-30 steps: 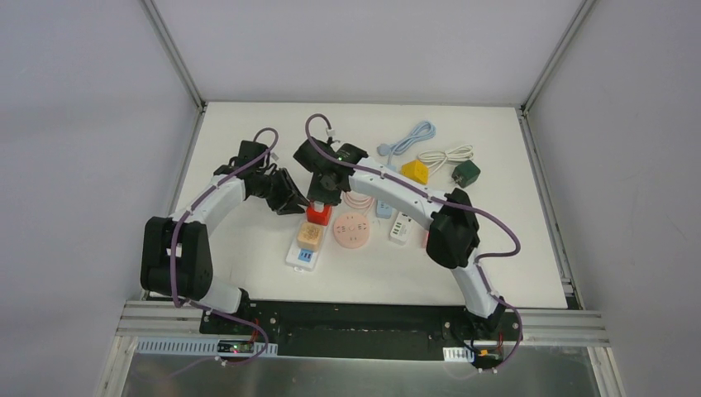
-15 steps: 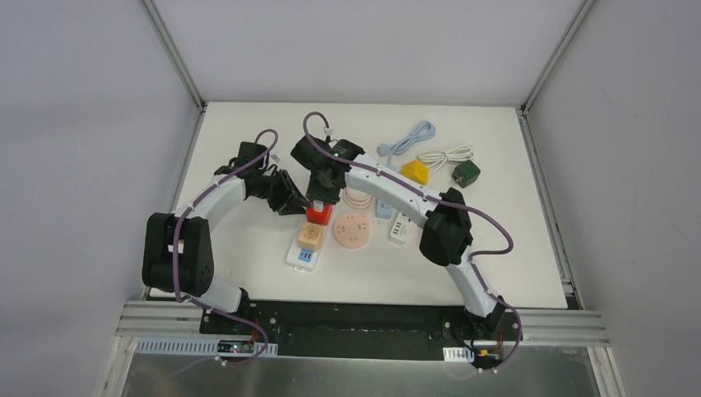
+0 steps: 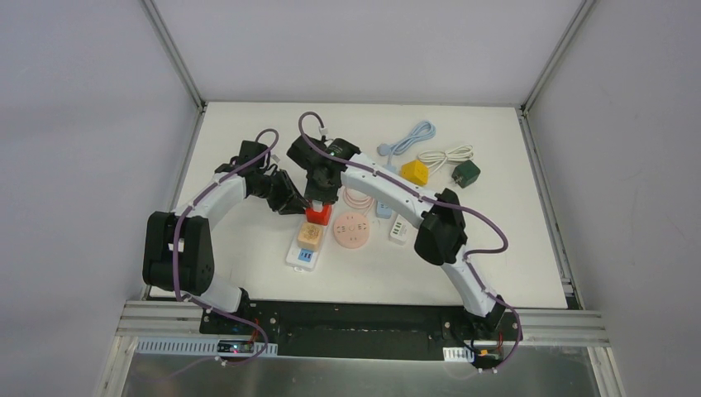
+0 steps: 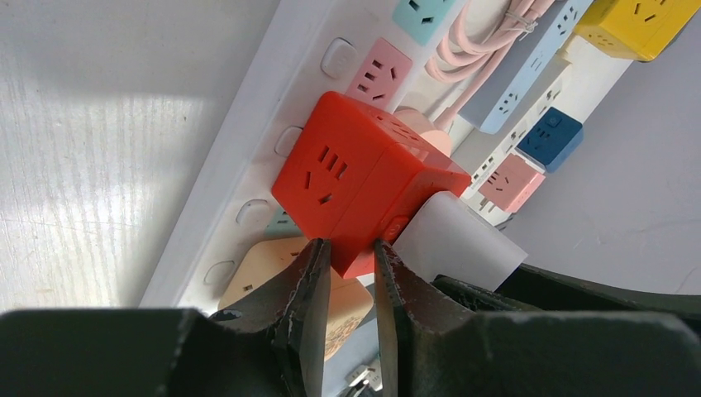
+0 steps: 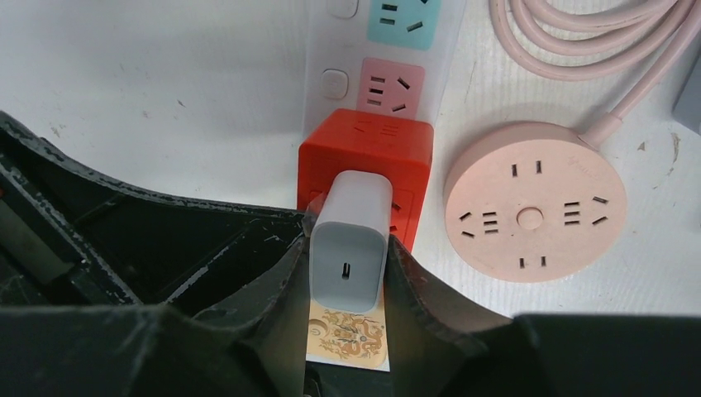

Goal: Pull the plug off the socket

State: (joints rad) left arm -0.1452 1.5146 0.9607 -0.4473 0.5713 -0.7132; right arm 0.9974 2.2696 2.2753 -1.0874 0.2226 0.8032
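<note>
Evidently the white charger plug [image 5: 349, 236] sat in the red cube socket [image 5: 368, 153] on the power strip [image 4: 248, 157] — light, rigid, smooth plastic, likely slippery. Jaws of the right gripper [image 5: 347, 252] pinched its flat sides; those of the left gripper [image 4: 347, 265] pinched the cube's corner.

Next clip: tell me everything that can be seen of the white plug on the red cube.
The white plug is a small rounded block of smooth, glossy plastic. It has one narrow oval port in the end face that points at the right wrist camera. Its far end sits flush against a face of the red cube socket with no prongs showing, so it looks fully seated. The right end effector is shut on it, one finger against each long side.
</note>
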